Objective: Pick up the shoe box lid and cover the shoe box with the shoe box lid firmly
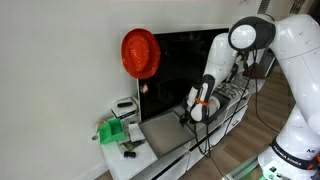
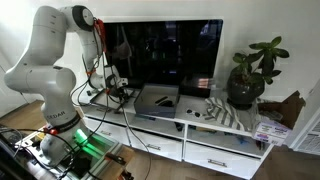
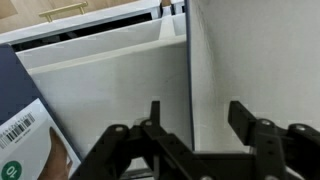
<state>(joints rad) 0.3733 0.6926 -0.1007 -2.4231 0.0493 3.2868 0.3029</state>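
Gripper (image 3: 194, 112): fingers apart, thin side wall of a grey box betw. them in wrist view. Its base is cut off by the bottom edge. White arm (image 1: 285, 60) fills the right of an exterior view, partly cropped by the frame edge. It bends down so the gripper hangs centre frame, low over the stand. Contact there is too small to judge.

TV (image 2: 165, 50): dark screen, mid-frame, reflections only. White stand (image 2: 215, 157) runs under it, w/ cables hanging at its left end. Plant (image 2: 250, 70) sits at centre right, pot half lost in shadow.

Shoe box (image 2: 157, 97): grey block on the stand top, just in front of the TV, centre frame. Can't separate the shoe box lid from the box at this res. In wrist view, lower left, a dark blue-grey cardboard piece (image 3: 12, 85) w/ barcode label is cropped by the edge. Lid or box, can't tell.

Red round thing (image 1: 140, 52) covers the TV's upper-left corner. Green object (image 1: 112, 131) is at lower left, shape unclear. Small white device (image 1: 125, 105) is just above it.
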